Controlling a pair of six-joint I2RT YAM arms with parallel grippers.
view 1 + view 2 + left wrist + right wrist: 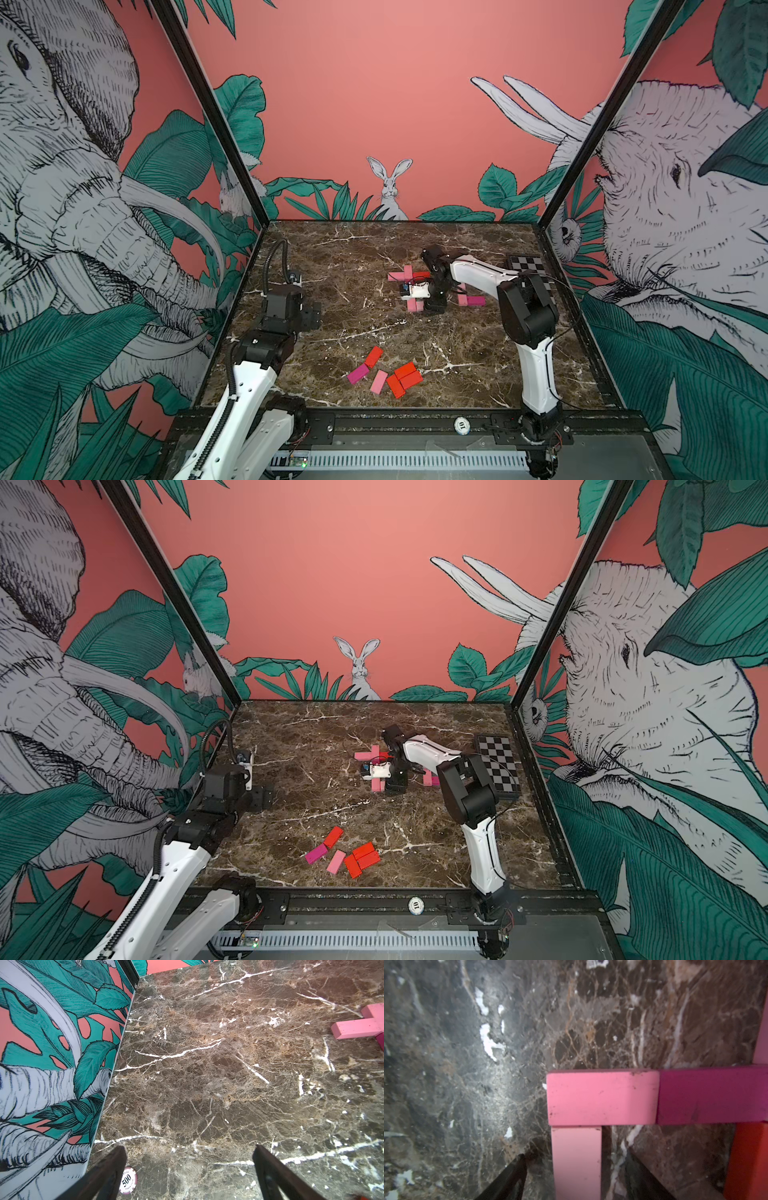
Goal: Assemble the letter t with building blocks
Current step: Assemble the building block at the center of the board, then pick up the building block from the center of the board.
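The right gripper (575, 1154) stands open astride a pale pink block (577, 1169) at the centre, touching neither side. The left gripper (190, 1147) gapes empty. Near the table's (457, 332) front lie loose blocks (401, 376).

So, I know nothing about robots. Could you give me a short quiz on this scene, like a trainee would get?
1. True or false: the left end effector is holding a building block.
2. What colour is the block that the right end effector straddles? A red, B pale pink, C dark purple.
3. Fill in: the poker chip near the left end effector reads ___.
Key: 1 false; 2 B; 3 500.
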